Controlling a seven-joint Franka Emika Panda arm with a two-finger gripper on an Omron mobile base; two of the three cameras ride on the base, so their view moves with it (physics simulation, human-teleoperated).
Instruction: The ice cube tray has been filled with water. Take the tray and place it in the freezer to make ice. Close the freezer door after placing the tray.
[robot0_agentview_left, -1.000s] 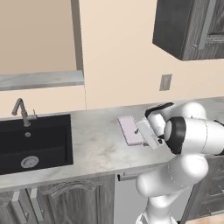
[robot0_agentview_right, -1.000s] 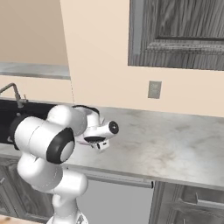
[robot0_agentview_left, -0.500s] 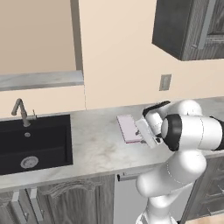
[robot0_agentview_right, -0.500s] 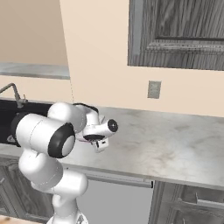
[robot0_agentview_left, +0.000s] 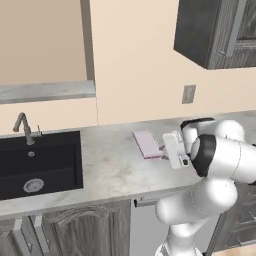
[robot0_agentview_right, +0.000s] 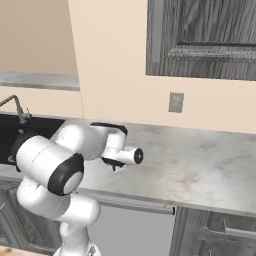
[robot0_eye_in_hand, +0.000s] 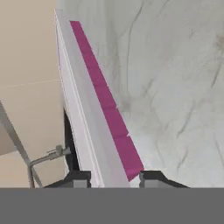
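- The arm rises from below the table's front edge, folds over at a big white elbow joint, and reaches in level over the marble table (robot0_agentview_left: 115, 165), with the hand turned sideways towards the sink (robot0_agentview_left: 40, 162).
- The gripper (robot0_agentview_left: 164, 149) sits low over the table, about midway between its back and front edges and below the wall outlet (robot0_agentview_left: 188, 94).
- The ice cube tray (robot0_agentview_left: 148, 143) is held just above the table between the sink and the hand, nearer the back edge than the front.
- In the hand view the tray (robot0_eye_in_hand: 103, 118) runs lengthwise between the two fingertips (robot0_eye_in_hand: 78, 178), its pink rim showing; the jaws are pinching the tray's near end.
- The faucet (robot0_agentview_left: 24, 128) stands at the sink's back edge.
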